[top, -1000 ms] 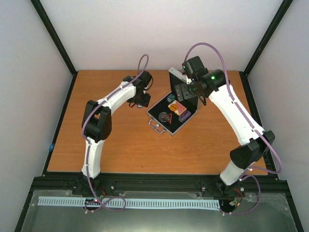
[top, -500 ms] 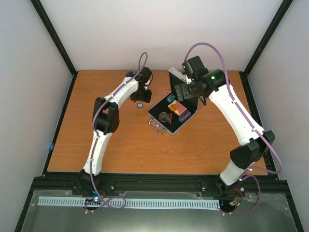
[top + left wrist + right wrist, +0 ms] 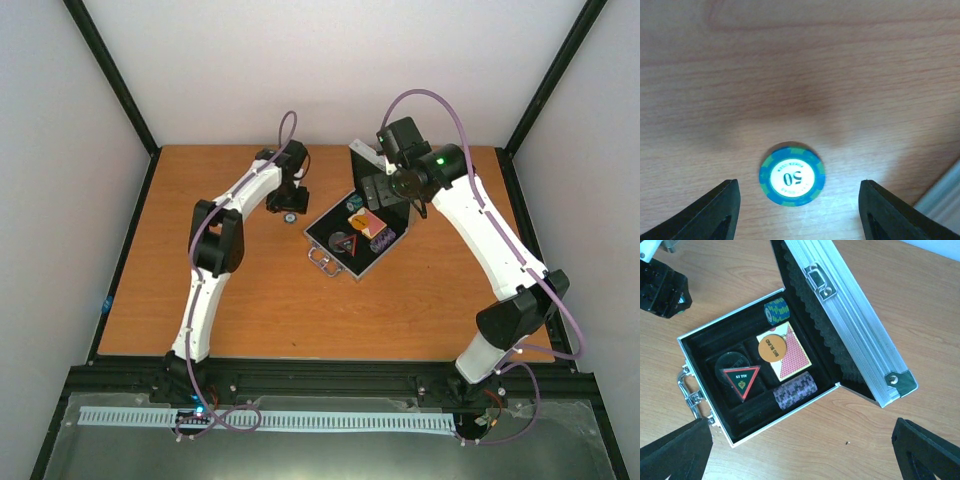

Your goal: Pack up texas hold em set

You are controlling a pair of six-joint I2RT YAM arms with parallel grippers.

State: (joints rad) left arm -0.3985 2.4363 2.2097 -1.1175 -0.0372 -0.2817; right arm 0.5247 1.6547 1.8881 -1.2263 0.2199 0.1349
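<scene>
Left pincer: fingers spread wide and gripping nothing, one on each side of a loose chip, touching neither it nor the desk as far as the wrist view shows.
Loose chip: blue and green rim, white centre marked 50. It lies flat on the desk, outside the case and to its left, apart from it.
Right pincer: wide open and empty, hovering over the open case.
Case: silver aluminium with black lining. It sits at an angle on the far middle of the desk with its lid raised (foam lining and a latch show inside the lid).
Handle: metal, on the near edge of the case.
Blue-green chips: a short row standing on edge in the slot along the case's far left side.
Card pack: pink and white, flat in the middle compartment.
Orange disc: resting on top of the card pack, overlapping its left corner.
Clear disc: in the compartment left of the cards.
Triangle: black with a red border, point down, lying partly over the clear disc.
Purple chips: a row on its side in the slot along the case's near right side.
</scene>
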